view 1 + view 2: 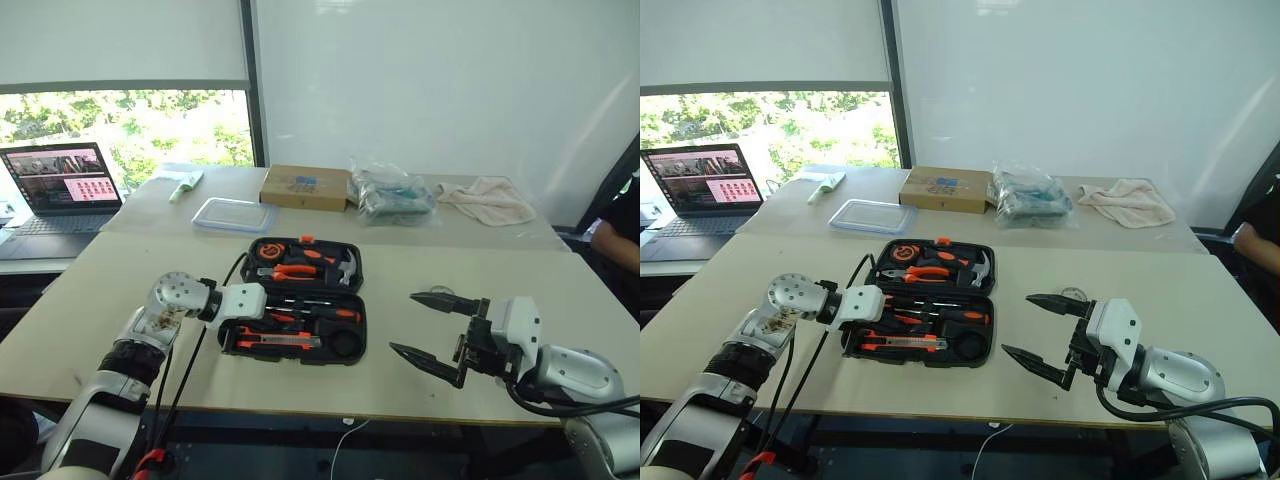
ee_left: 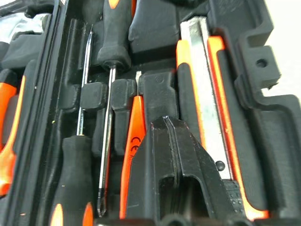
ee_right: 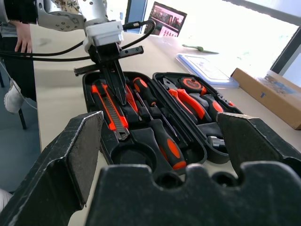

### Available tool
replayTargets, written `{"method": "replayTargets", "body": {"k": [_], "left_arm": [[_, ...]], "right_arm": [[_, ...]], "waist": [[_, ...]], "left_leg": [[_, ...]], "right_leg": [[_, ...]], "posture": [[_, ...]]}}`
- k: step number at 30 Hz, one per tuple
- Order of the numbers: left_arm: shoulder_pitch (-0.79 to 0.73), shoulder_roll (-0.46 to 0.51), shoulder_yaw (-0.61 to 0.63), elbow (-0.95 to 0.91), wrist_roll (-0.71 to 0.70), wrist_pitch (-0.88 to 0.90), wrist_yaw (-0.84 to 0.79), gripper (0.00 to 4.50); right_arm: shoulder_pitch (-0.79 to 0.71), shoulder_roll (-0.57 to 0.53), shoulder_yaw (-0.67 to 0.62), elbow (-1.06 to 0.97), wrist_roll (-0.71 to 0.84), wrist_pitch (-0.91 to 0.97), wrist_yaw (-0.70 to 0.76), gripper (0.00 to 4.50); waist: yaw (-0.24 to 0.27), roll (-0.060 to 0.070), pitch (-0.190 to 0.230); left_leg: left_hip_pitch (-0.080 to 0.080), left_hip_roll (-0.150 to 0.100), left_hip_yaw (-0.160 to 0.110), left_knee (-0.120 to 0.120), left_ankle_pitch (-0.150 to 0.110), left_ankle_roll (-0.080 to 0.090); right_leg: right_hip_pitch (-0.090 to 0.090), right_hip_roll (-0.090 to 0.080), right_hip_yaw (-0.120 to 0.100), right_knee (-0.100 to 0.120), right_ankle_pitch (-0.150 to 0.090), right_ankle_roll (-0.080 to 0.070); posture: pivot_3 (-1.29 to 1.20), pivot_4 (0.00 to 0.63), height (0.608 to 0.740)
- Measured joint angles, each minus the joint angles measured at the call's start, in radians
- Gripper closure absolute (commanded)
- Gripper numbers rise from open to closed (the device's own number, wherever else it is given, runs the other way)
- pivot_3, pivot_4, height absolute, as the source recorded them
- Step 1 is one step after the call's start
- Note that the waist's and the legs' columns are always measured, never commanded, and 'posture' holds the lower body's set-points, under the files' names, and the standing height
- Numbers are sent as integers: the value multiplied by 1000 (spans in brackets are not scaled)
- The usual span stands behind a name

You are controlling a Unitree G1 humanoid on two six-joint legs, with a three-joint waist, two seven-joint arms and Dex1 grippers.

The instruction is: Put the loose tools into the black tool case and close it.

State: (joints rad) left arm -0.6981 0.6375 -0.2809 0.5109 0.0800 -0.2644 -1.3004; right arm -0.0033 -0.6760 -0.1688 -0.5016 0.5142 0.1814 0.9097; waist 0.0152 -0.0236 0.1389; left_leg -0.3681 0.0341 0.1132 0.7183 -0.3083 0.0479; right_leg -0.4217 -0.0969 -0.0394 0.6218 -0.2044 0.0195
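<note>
The black tool case (image 1: 232,340) lies open on the table in front of me. In its near half lie two long screwdrivers (image 2: 75,165) (image 2: 115,33) with black-and-orange handles, a small orange screwdriver (image 2: 131,150) and the utility knife (image 2: 207,94). My left gripper (image 3: 123,101) is shut with nothing between its fingers. Its tips reach down into the near half, between the small orange screwdriver and the knife. My right gripper (image 1: 402,322) hangs open above the table to the right of the case, holding nothing.
The far half of the case holds orange-handled pliers (image 1: 295,270), a hammer (image 1: 347,266) and a tape measure (image 1: 268,250). Behind the case are a clear lidded container (image 1: 233,214), a cardboard box (image 1: 303,186), a plastic bag (image 1: 392,195) and a cloth (image 1: 487,198). A laptop (image 1: 62,185) stands far left.
</note>
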Motion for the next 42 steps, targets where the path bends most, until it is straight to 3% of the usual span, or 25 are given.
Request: {"method": "replayTargets", "body": {"k": [8, 17, 33, 42], "left_arm": [[54, -1, 52, -80, -72, 99, 1, 4490], [51, -33, 161, -70, -279, 183, -67, 4490], [125, 3, 91, -98, -212, 175, -110, 4490], [114, 9, 67, -138, -199, 415, -84, 4490]], "right_arm": [[14, 2, -3, 0, -1, -3, -4, 0], [29, 2, -17, 0, -1, -5, -4, 0], [29, 3, -16, 0, -1, -5, -7, 0], [57, 1, -17, -13, 0, -5, -7, 0]], "waist": [[1, 2, -1], [-3, 0, 0], [-1, 0, 1], [-3, 5, -4]], "left_leg": [[-2, -1, 0, -1, 0, 1], [-10, -1, 0, -1, -1, 2], [-8, -1, -1, -2, -1, 3], [-1, 0, -1, -2, 0, 2]], "right_leg": [[-3, -1, 0, 1, 4, -3], [-7, 0, -1, -7, 4, -1], [-3, 0, -2, -9, 5, -1], [1, 1, 1, -7, 1, 0]], "posture": [[0, 150, 740], [0, 150, 740], [0, 150, 740], [0, 150, 740]]}}
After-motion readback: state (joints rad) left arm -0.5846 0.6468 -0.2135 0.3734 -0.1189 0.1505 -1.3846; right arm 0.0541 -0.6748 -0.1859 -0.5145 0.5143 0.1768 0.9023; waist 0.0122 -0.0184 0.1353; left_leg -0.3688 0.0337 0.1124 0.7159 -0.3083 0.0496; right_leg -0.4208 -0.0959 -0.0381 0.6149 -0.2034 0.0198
